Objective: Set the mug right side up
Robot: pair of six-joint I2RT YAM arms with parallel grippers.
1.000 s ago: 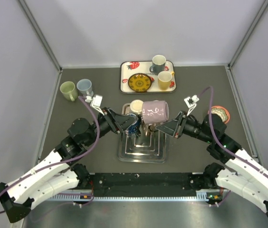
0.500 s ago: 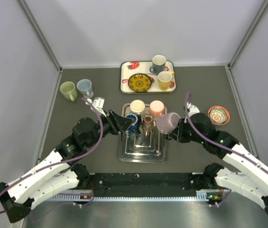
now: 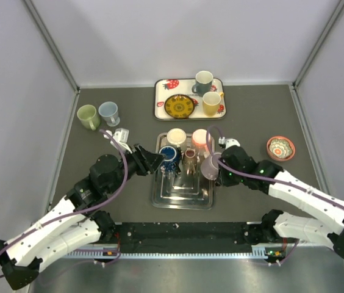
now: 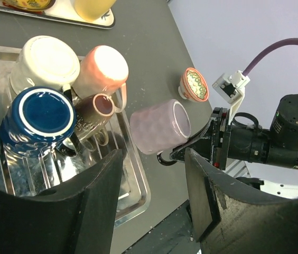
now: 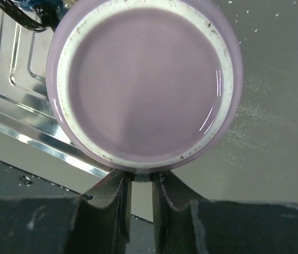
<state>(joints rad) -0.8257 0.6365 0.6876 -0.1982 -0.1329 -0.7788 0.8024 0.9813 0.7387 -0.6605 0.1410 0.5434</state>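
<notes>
The lilac mug (image 3: 210,166) hangs on its side just above the right edge of the metal drying tray (image 3: 183,200). My right gripper (image 3: 220,171) is shut on its handle. In the right wrist view the mug's glazed base with its pale foot ring (image 5: 143,84) fills the frame above the closed fingers (image 5: 118,193), and the handle is mostly hidden between them. The left wrist view shows the mug (image 4: 157,128) lying horizontal, its base towards the right gripper. My left gripper (image 3: 158,161) is open and empty over the tray's left part, apart from the mug.
Cream (image 3: 176,137), pink (image 3: 200,138), blue (image 3: 168,152) and brown (image 3: 189,156) mugs sit upside down in the tray. A strawberry tray (image 3: 160,104) at the back holds a plate and two mugs. Green (image 3: 87,116) and grey-blue (image 3: 108,112) mugs stand left; a patterned bowl (image 3: 280,148) stands right.
The right gripper has brought the lilac mug down from high over the tray to its right edge and turned it. The left gripper has drawn back to the left.
</notes>
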